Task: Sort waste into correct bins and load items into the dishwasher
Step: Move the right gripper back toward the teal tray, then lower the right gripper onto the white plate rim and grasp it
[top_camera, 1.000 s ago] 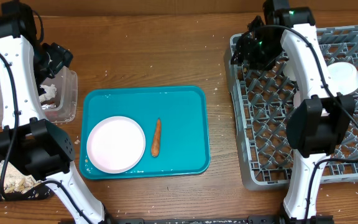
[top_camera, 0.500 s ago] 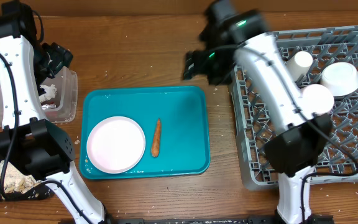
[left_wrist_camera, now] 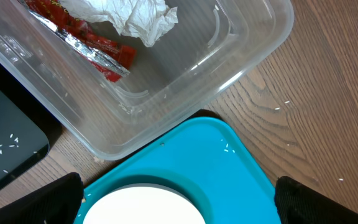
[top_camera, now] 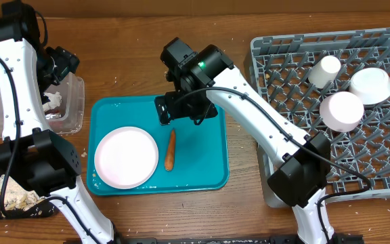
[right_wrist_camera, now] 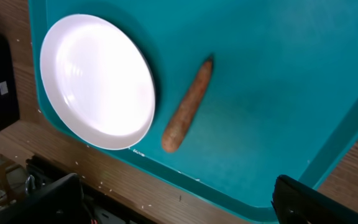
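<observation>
Evidently the right gripper (top_camera: 173, 112) is lining up for a pick. It hangs over the upper middle of the teal tray (top_camera: 212, 146), and its wrist camera looks straight down on the carrot (right_wrist_camera: 188, 106). The carrot lies flat on the tray floor just right of the white plate (right_wrist_camera: 98, 81), near it but not touching. The right fingers (right_wrist_camera: 45, 199) show only as dark tips in the two lower corners of that view, spread wide with nothing between them.

I judge the carrot the likelier target, as food waste bound for a bin. The plate belongs in the dish rack (top_camera: 283, 169) at the right of the overhead frame, where a white cup (top_camera: 323, 70) and a white bowl (top_camera: 371, 85) already sit.

The left gripper (top_camera: 61, 66) hovers at the upper left over the clear plastic bin (left_wrist_camera: 241, 56), its jaws likewise apart and empty. That seems a sensible place to wait, clear of the other arm's reach.

Inside the bin lie a crumpled white tissue (left_wrist_camera: 138, 18) and a red foil wrapper (left_wrist_camera: 86, 37). The wrapper carries print, but it is too blurred to read. Beside the bin, a black tray (left_wrist_camera: 5, 143) is flecked with white grains. No other writing can be made out.
</observation>
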Tool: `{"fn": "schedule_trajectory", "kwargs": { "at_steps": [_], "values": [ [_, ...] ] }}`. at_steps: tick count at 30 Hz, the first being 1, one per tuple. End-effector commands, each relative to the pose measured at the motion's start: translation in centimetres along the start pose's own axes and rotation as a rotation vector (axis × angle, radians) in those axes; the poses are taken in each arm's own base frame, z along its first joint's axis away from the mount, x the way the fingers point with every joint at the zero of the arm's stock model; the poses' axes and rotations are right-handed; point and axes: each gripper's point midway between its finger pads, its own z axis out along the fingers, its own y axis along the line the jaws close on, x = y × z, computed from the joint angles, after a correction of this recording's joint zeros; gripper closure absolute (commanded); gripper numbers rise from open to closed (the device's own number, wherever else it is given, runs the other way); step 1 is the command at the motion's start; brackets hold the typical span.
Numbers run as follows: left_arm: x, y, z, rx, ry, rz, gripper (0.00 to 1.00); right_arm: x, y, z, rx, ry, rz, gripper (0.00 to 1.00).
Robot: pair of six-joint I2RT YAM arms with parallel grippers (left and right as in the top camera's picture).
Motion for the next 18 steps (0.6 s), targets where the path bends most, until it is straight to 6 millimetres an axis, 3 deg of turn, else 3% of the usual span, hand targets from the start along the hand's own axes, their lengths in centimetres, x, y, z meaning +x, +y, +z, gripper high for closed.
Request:
{"fn": "schedule_trajectory", "kwargs": {
  "at_steps": [1,3,7,12,18],
  "values": [
    [-0.2,0.3,-0.5,-0.002,-0.018,0.020,0.00,-0.4,-1.6,-1.0,0.013,-0.010,0.039,0.00],
    [-0.2,0.3,-0.5,-0.002,-0.018,0.020,0.00,-0.4,-1.5,-1.5,-0.024,0.000,0.035,0.00],
    [-0.2,0.3,-0.5,-0.002,-0.018,0.020,0.00,0.5,2.5,-2.0,-0.241,0.029,-0.230,0.00],
    [-0.2,0.3,-0.5,-0.002,-0.018,0.020,0.00,-1.2,4.8,-1.4,-0.253,-0.067,-0.319,0.02],
    [-0.2,0.3,-0.5,-0.002,-0.018,0.020,0.00,-3.1,6.6,1.3,-0.159,-0.168,-0.408,0.18]
  ]
}}
